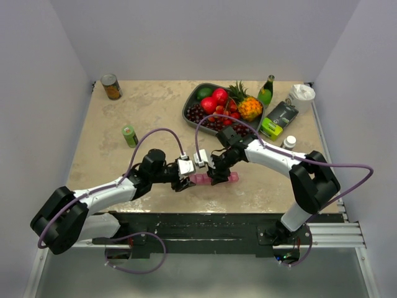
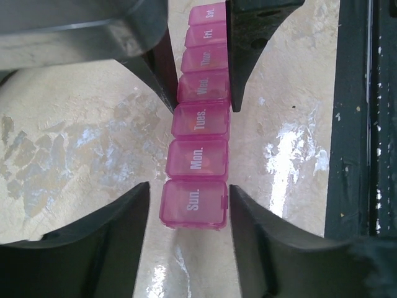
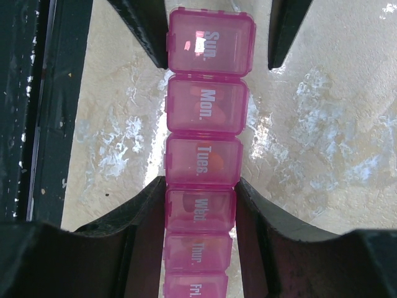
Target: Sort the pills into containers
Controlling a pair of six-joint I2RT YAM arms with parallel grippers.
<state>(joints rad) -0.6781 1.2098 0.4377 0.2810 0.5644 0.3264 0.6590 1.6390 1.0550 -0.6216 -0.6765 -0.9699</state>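
Note:
The containers are a pink translucent strip [image 1: 214, 179] with day-labelled compartments, all lids shut, held up off the table near its front edge. My right gripper [image 3: 200, 198] is shut on the strip at the Wed. compartment [image 3: 197, 210], with both fingers touching its sides. My left gripper [image 2: 189, 198] is open and straddles the Sun. end [image 2: 193, 203] with small gaps on either side. Orange pills show faintly through the Mon., Tues. and Wed. lids. In the top view the left gripper [image 1: 184, 180] and the right gripper [image 1: 217, 176] meet over the strip.
A grey fruit tray [image 1: 192, 108] stands behind the grippers. There is a can [image 1: 111, 86] at the far left, a small green can [image 1: 129, 135], a green bottle [image 1: 266, 90], a green-black box [image 1: 278, 118] and a white dark-capped bottle [image 1: 289, 142]. The black front rail [image 2: 356, 124] runs beside the strip.

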